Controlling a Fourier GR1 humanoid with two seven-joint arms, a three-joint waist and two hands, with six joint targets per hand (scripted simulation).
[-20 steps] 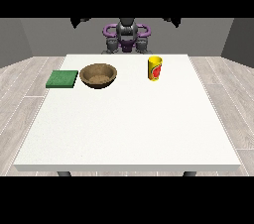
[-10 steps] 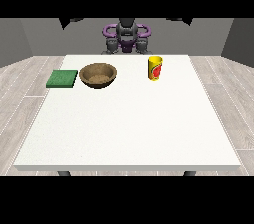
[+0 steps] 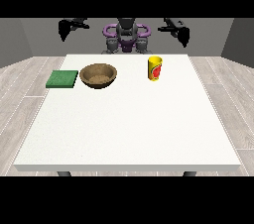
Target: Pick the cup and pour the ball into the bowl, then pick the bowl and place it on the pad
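So far nothing of the task is showing as done: the cup (image 3: 155,68), the bowl (image 3: 99,76) and the pad (image 3: 62,79) are all standing apart on the table (image 3: 129,129), and neither hand is touching any of them.

The hand at the view's right (image 3: 184,34) is hanging in the air above and beyond the table's far edge, out past the cup and well apart from it. The hand at the view's left (image 3: 64,30) is hanging likewise, past the far edge near the corner at the view's left. Both are holding nothing; whether their fingers are spread or curled I cannot tell.

The cup, yellow with a red mark, is standing upright near the far edge, toward the view's right of its middle. Its inside is not showing, so the ball is not visible. The bowl, brown, is sitting upright near the far edge, left of the middle, and is looking empty as far as I can see. The green pad is lying flat just beside the bowl, close to the left edge.

Everything is remaining, I judge: gripping the cup, tipping it over the bowl, then lifting the bowl onto the pad.
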